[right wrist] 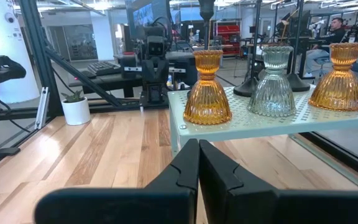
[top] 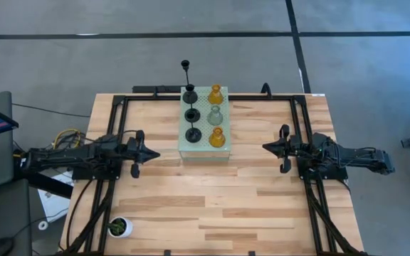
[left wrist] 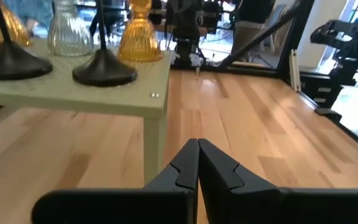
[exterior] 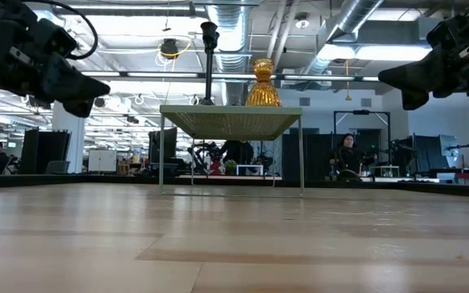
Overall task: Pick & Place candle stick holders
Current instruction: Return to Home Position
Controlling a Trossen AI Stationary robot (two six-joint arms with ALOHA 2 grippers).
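**Green shelf (top: 203,151) loaded with six candle stick holders (top: 193,134)**

Three black holders (top: 191,114) were ranged in one row; the grey-green holder (top: 215,115) was flanked by two amber holders (top: 217,137) in the other, at the counter's (top: 191,206) far edge. The left gripper (top: 153,153) and right gripper (top: 265,147) were seen clenched on nothing, apart from the shelf, either side.

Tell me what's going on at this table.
Nothing is being handled right now. All six candle stick holders stand on the pale green shelf toward one edge of the table: three black ones in a row, and beside them two amber ones with a grey-green one between. The left gripper and right gripper are both shut and empty, hovering on either side of the shelf, clear of it. A potted plant sits by a corner on the left arm's side.
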